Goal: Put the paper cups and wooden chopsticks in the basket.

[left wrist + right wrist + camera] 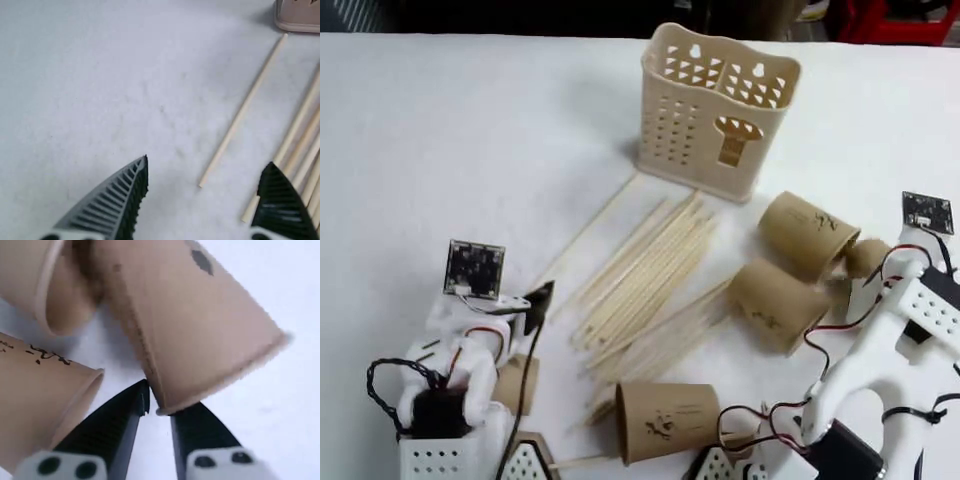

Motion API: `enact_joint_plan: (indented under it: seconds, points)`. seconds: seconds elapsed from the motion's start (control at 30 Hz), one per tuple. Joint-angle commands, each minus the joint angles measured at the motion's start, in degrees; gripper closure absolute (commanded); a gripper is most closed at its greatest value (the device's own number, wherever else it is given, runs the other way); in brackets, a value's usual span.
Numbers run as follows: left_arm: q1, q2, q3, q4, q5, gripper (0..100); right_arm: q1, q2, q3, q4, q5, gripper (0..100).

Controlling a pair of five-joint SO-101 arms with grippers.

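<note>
Paper cup point(200, 325), tan, tipped over, rim pinched by right gripper point(160, 401), left gripper point(207, 162) spread

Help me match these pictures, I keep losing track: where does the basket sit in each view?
High view: the basket stands upright at top centre, beyond the chopsticks.
Left wrist view: its base corner lies just past the lone chopstick and its far end.
Right wrist view: turned elsewhere; the right gripper pinches the rim of a paper cup.
Shared landmark: the lone chopstick, lying apart, pointing at the basket.
</note>
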State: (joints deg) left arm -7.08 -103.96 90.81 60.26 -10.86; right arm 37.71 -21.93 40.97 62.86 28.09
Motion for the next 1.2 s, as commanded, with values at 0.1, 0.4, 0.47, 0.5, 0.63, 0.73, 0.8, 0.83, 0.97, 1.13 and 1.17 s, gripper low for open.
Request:
enact_joint_plan:
  seconds: [0.1, 0.4, 0.47, 0.5, 0.63, 0.73, 0.8, 0.83, 0.97, 1.13, 1.17]
  points:
    - [-0.4, -0.6, -0.4, -1.4, -0.7, 65, 2.3, -2.4, -4.4, -0.7, 3.2, 97.9]
    - [-0.4, -0.6, -0.4, -1.4, -0.7, 65, 4.9, -5.3, -14.8, 4.0, 10.5, 97.9]
    - [-0.4, -0.6, -0.4, -1.4, -0.7, 65, 4.7, -8.3, -17.1, 5.7, 12.5, 97.9]
    - [-0.4, -0.6, -0.4, -1.4, -0.7, 65, 4.5, -10.0, -18.3, 6.2, 13.5, 97.9]
    - [-0.4, -0.6, -0.4, -1.4, -0.7, 65, 2.2, -16.7, -21.9, 6.5, 15.6, 97.9]
    - [-0.4, -0.6, -0.4, -1.4, -0.7, 65, -1.2, -20.6, -23.7, 6.5, 15.1, 97.8]
    - [-0.4, -0.6, -0.4, -1.4, -0.7, 65, -4.3, -22.4, -24.4, 6.5, 14.7, 97.8]
    - [-0.4, -0.6, -0.4, -1.4, -0.7, 65, -5.7, -23.2, -24.4, 6.2, 13.5, 97.8]
    - [-0.4, -0.6, -0.4, -1.4, -0.7, 65, -11.0, -25.2, -26.1, 3.7, 9.4, 97.8]
    - [-0.4, -0.6, -0.4, -1.4, -0.7, 65, -18.2, -23.9, -32.5, 0.8, 6.1, 97.8]
    - [-0.4, -0.6, -0.4, -1.4, -0.7, 65, -19.7, -23.3, -33.6, 0.1, 6.0, 97.8]
